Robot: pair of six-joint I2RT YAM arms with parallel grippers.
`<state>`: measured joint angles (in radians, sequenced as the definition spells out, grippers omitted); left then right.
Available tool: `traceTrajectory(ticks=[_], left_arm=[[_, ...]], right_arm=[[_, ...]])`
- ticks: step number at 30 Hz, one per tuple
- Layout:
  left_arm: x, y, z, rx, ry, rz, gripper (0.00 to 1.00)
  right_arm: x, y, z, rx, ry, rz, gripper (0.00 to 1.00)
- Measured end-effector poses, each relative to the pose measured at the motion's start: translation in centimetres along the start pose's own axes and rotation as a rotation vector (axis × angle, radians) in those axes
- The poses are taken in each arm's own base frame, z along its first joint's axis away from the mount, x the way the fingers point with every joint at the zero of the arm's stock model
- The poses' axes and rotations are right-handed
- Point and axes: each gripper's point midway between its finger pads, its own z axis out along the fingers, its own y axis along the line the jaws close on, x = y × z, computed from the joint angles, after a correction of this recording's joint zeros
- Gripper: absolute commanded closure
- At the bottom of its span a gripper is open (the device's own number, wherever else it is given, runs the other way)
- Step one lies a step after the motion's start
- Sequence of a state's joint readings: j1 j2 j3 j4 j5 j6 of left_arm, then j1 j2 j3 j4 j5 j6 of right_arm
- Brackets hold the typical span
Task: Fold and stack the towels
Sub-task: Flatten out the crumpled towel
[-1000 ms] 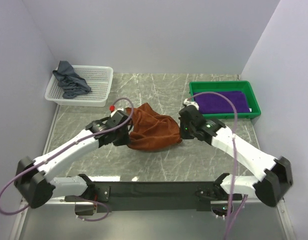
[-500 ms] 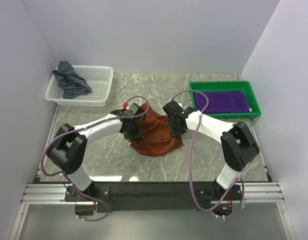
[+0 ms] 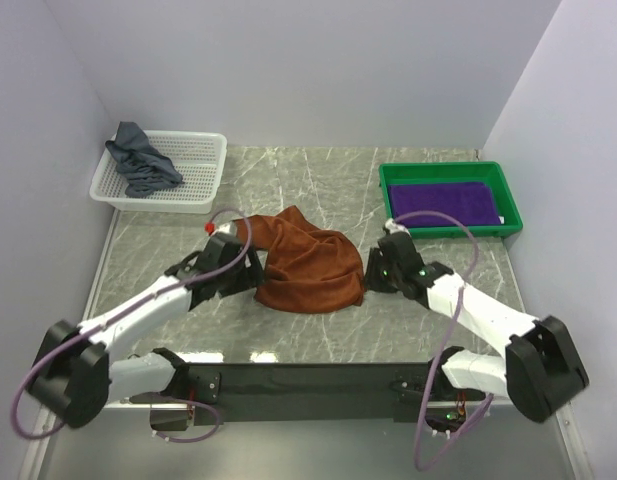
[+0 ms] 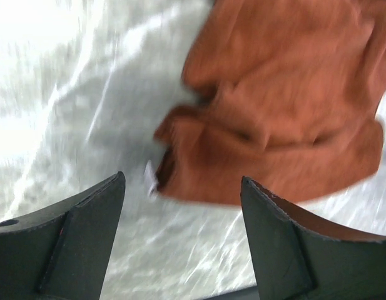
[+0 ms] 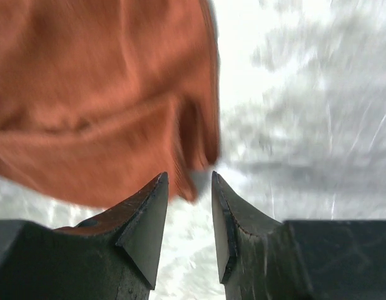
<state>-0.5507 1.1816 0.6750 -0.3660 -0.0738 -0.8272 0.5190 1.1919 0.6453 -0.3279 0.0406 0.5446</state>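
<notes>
At the middle of the worktop (image 3: 318,180), the rust-brown towel (image 3: 310,268) now lies loose in a rumpled heap, with its near edge rolled into a thick fold and one corner trailing toward the far side. A second ago both arms were clamped on it and working it from either side. Since then you have let it drop and drawn back.

The left end effector (image 4: 183,181) stands wide open and empty just to the left of the cloth, and its wrist view shows the towel's left end beyond the fingertips, not between them. The right end effector (image 5: 188,176) has also released. Its jaws are parted more narrowly, with nothing between them, and the towel's right edge lies just ahead of the tips.

My read is that this fold is only rough. The cloth is bunched rather than flat, so it probably needs another pass before stacking.

Farther out, the purple towel (image 3: 453,203) lies flat in the green tray (image 3: 448,167) at the far right. The grey-blue towel (image 3: 140,165) sits crumpled in the white basket (image 3: 193,160) at the far left, untouched.
</notes>
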Motion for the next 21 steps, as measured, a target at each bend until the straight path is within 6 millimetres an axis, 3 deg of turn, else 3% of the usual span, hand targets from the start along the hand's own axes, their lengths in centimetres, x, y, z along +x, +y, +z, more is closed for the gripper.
traceTrajectory(ticks=[5,9,21], left_arm=[[3.5,2.4,-0.3,0.054,0.012,-0.008,0.22],[4.6,3.0,-0.2,0.088,0.002,-0.026,0.21],[3.9,2.2,0.6,0.136,-0.042,-0.037,0.22]], right_arm=[[4.4,-1.7,0.4,-0.05,0.063,0.033,0.6],[6.2,-1.5,0.9,-0.097,0.102,0.038,0.6],[5.4,0.8,2.5,-0.212,0.09,0.036,0.61]])
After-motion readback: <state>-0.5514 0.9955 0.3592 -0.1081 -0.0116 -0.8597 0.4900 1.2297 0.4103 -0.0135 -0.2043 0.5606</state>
